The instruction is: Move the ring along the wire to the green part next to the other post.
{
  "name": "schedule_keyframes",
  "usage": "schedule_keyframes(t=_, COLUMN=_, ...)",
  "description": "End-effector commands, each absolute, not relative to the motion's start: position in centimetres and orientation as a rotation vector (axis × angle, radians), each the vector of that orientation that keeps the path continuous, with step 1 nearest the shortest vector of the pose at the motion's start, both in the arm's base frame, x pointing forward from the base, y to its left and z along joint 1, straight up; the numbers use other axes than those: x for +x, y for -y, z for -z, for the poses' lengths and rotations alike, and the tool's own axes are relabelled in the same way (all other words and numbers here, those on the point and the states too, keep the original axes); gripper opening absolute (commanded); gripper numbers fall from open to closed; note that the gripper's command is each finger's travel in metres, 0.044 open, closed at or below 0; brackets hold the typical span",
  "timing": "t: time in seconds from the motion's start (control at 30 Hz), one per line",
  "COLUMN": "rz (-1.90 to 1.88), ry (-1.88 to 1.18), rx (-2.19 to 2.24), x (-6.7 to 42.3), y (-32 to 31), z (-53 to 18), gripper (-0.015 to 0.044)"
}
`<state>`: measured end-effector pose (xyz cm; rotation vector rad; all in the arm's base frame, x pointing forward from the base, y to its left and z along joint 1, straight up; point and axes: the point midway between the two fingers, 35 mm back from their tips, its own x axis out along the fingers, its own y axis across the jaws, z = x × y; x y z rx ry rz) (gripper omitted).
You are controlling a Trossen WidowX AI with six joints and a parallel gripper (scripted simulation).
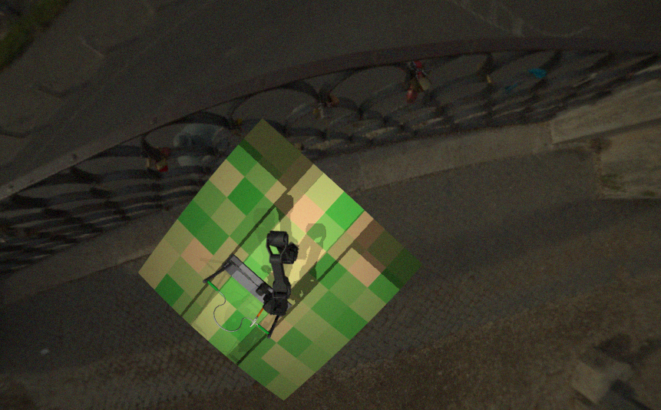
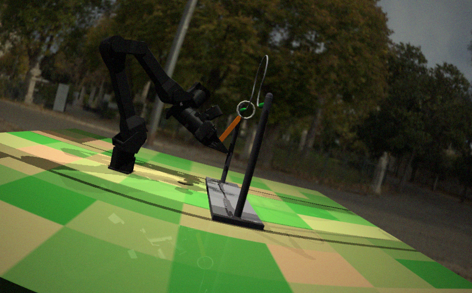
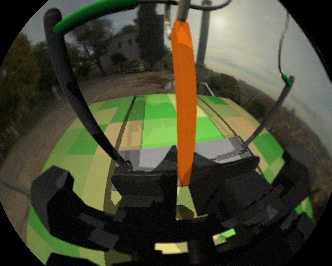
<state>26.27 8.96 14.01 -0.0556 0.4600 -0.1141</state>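
Note:
My gripper [image 2: 220, 142] [image 1: 266, 307] [image 3: 177, 148] is shut on the lower end of the orange handle [image 2: 229, 128] [image 1: 259, 311] [image 3: 183, 103]. The handle slants up to the grey ring [image 2: 245, 109] [image 1: 254, 322]. The ring is around the wire, close to the end of a green part [image 2: 243, 109] [image 1: 259, 328] [image 3: 96, 12] beside one post [image 1: 272, 333] [image 3: 76, 89]. I cannot tell whether ring and wire touch. The thin grey wire [image 2: 263, 69] [image 1: 216, 315] loops high between the posts. The other green part [image 1: 213, 286] [image 3: 289, 79] sits by the second post.
Two dark posts [image 2: 252, 156] [image 2: 230, 156] stand on a grey base plate [image 2: 226, 203] [image 1: 243, 275] [image 3: 218, 149] on the green and tan checkered table [image 2: 48, 203] [image 1: 332, 310]. The arm's base [image 2: 123, 159] [image 1: 276, 244] stands behind the plate.

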Motion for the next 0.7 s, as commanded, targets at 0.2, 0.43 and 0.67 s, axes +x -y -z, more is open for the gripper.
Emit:
schedule_keyframes(t=0.2, rz=0.11, ry=-0.457, rx=-0.022, x=26.3, y=-10.5, z=-14.2, gripper=-0.015)
schedule_keyframes(t=0.43, rz=0.11, ry=-0.457, rx=-0.019, x=26.3, y=-11.2, z=-14.2, gripper=-0.015)
schedule_keyframes(t=0.67, rz=0.11, ry=-0.456, rx=-0.018, x=26.3, y=-11.9, z=-14.2, gripper=-0.015)
